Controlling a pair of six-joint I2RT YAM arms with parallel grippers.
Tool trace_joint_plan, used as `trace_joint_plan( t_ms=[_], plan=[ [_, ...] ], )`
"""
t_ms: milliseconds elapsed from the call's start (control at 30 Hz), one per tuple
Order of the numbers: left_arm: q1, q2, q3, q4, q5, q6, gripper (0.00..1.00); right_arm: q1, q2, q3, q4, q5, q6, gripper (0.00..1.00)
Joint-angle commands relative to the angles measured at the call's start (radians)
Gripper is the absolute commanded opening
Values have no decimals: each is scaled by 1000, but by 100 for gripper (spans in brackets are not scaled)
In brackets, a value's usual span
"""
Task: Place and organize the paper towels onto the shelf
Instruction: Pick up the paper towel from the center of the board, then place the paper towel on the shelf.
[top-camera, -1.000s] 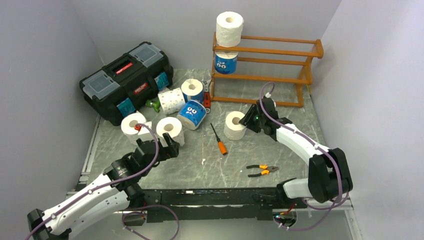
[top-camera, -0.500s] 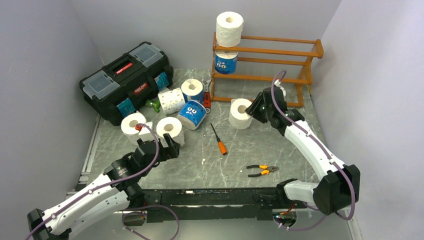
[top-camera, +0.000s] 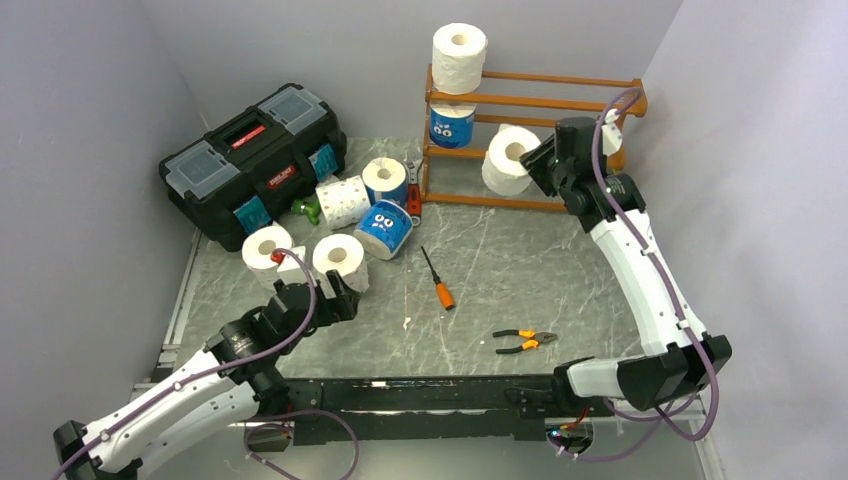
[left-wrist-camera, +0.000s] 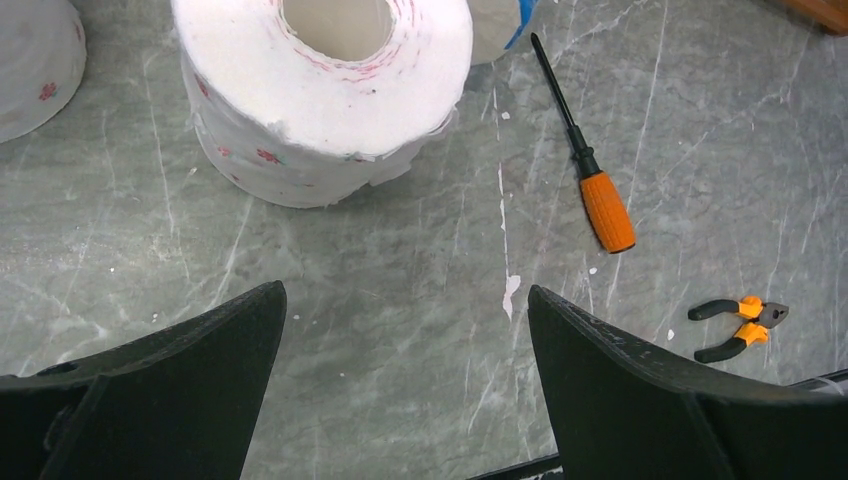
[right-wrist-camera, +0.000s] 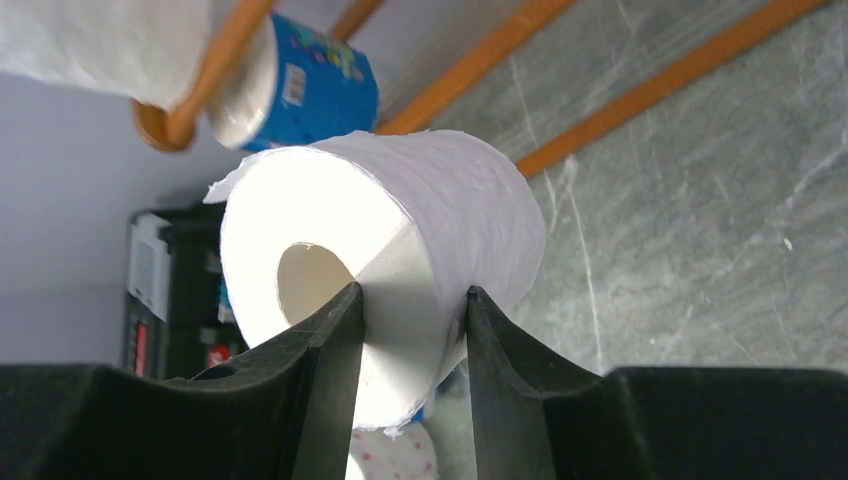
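Grey marbled table (top-camera: 560, 270) boxed in by pale walls. At its far edge stands the orange wooden shelf (top-camera: 545, 100). One white roll (top-camera: 459, 57) sits on the left end of the top tier, and a blue-wrapped roll (top-camera: 451, 126) sits on the tier below it. The right gripper (top-camera: 537, 165) is clamped on the wall of a second white roll (top-camera: 508, 160), held in the air in front of the middle tiers. Toward the far left corner a black toolbox (top-camera: 250, 160) lies with its lid down, contents unseen. Five loose rolls cluster in front of it. The left gripper (top-camera: 335, 297), spread wide and empty, hovers just beside the nearest loose roll (top-camera: 340, 255). A screwdriver (top-camera: 437, 280) and pliers (top-camera: 524, 341) lie toward the near edge.
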Motion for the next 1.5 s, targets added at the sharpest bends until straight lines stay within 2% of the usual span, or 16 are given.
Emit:
trace_joint_plan(
  t_ms=[0, 400, 667, 1233, 1467],
  plan=[
    [1, -16, 26, -11, 18, -1, 97, -24, 10, 158, 24, 66, 68, 0],
    [1, -32, 26, -47, 28, -22, 96, -57, 114, 396, 65, 106, 58, 0],
    [0, -57, 16, -46, 13, -40, 97, -76, 158, 435, 161, 159, 33, 0],
    [1, 7, 45, -59, -9, -64, 96, -105, 295, 438, 384, 122, 3, 0],
    [1, 44, 61, -42, -12, -55, 96, -116, 356, 472, 391, 84, 18, 0]
  ],
)
